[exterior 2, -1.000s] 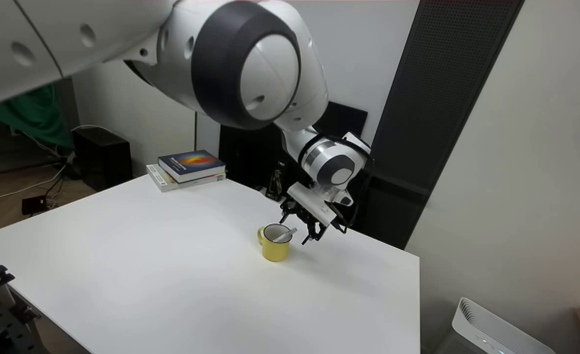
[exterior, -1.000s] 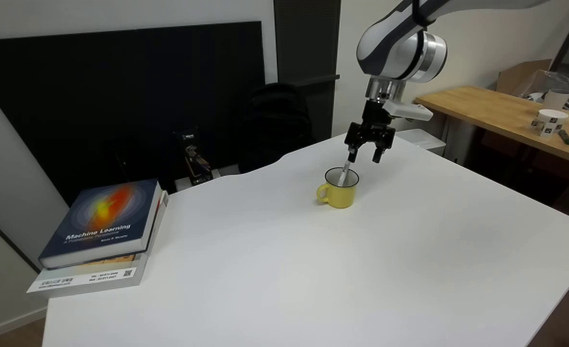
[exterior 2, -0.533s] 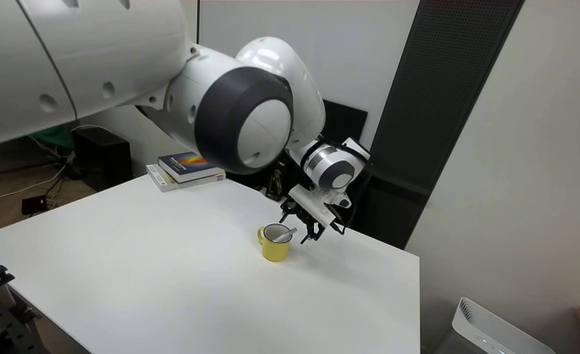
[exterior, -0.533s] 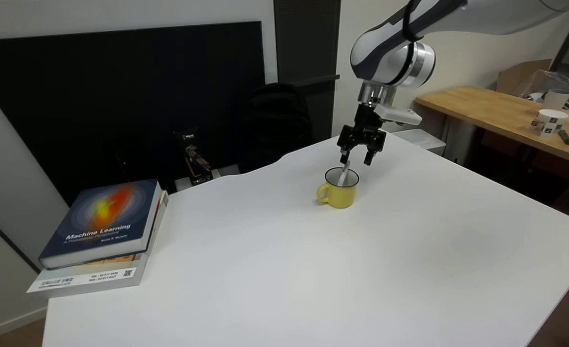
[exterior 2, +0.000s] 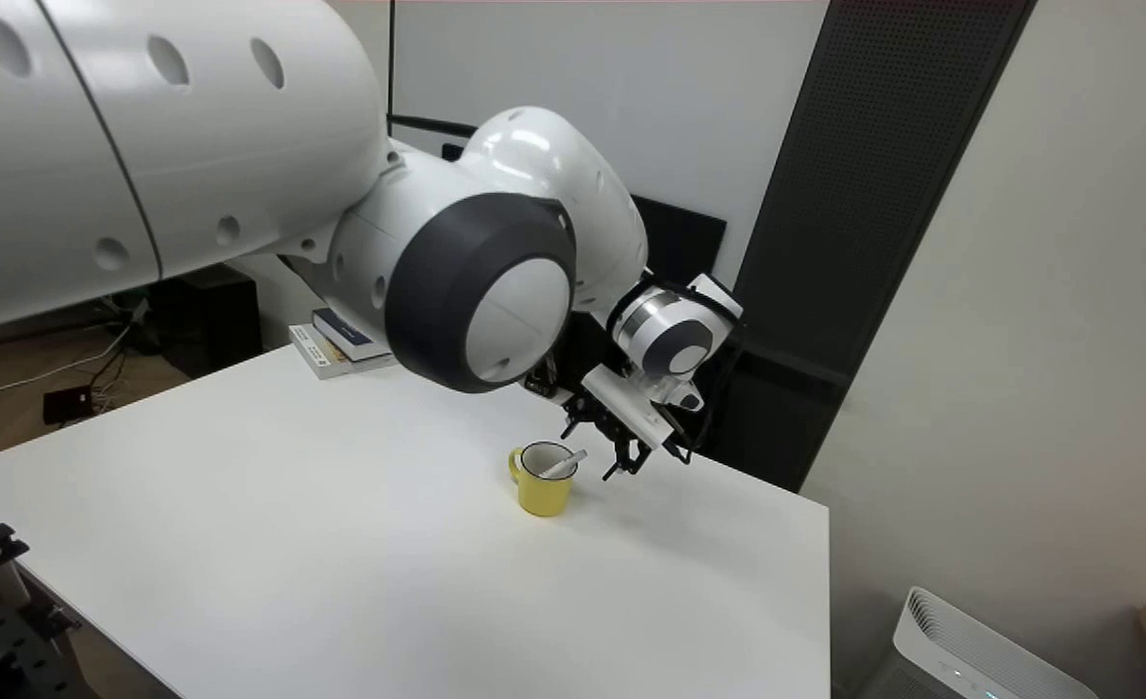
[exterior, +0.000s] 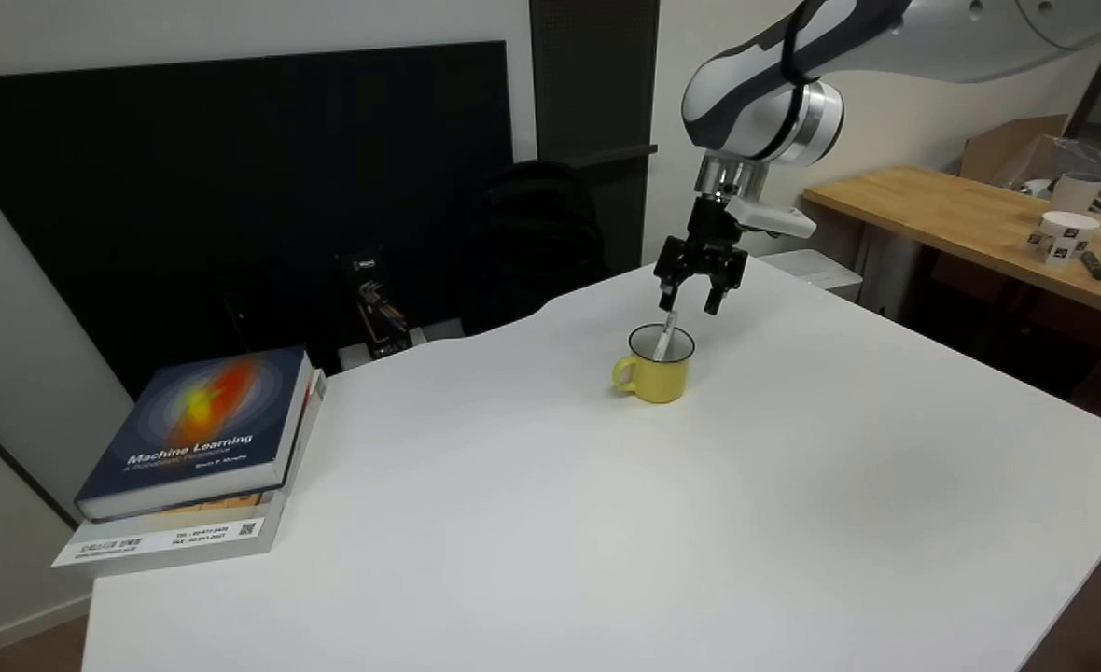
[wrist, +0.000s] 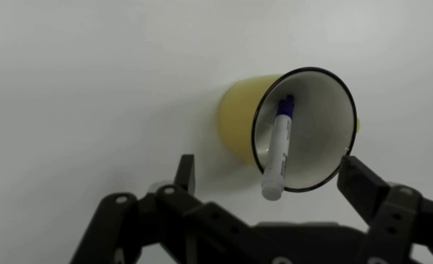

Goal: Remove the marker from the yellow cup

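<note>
Wrist view shows 1 end effector (wrist: 268, 165), 2 fingers (wrist: 186, 175) apart, near 1 marker (wrist: 279, 146) in 1 yellow cup (wrist: 240, 117).

The cup (wrist: 240, 113) was yellow outside and off-white within, its rim ringed in black. The marker (wrist: 279, 148) had a white barrel with small dark print and a blue-purple cap (wrist: 285, 107). The claw (exterior: 690, 305) was black, the counter (exterior: 550, 532) white, the arm (exterior 2: 583, 184) white with dark grey bands. The top book (exterior: 201, 415) showed navy, a red-orange blaze with a yellow heart, concentric paler rings and white lettering.
</note>
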`<state>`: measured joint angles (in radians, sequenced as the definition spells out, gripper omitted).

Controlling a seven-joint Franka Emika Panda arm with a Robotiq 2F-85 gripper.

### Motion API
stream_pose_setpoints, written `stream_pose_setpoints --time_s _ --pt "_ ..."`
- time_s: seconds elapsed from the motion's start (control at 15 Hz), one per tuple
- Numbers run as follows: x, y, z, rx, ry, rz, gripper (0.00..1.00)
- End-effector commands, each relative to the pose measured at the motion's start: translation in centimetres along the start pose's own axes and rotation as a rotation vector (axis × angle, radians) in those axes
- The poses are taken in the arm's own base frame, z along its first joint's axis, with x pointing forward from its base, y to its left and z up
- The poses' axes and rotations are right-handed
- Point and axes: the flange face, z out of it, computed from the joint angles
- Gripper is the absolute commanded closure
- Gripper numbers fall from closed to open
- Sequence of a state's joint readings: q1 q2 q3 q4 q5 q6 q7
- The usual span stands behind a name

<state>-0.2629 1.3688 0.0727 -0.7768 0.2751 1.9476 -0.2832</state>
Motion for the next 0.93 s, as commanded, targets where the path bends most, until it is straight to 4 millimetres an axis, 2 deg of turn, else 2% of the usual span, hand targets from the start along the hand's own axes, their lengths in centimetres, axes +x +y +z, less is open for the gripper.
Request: stream_pose_setpoints --time_s 0.0,0.53,0.87 --pt "0.4 0.7 0.1 0.024 0.001 0.034 0.00" --pt "0.1 2.3 0.6 0.071 -0.006 0.063 0.00" --pt "0.0 1.5 0.9 0.083 -0.007 0.057 0.00"
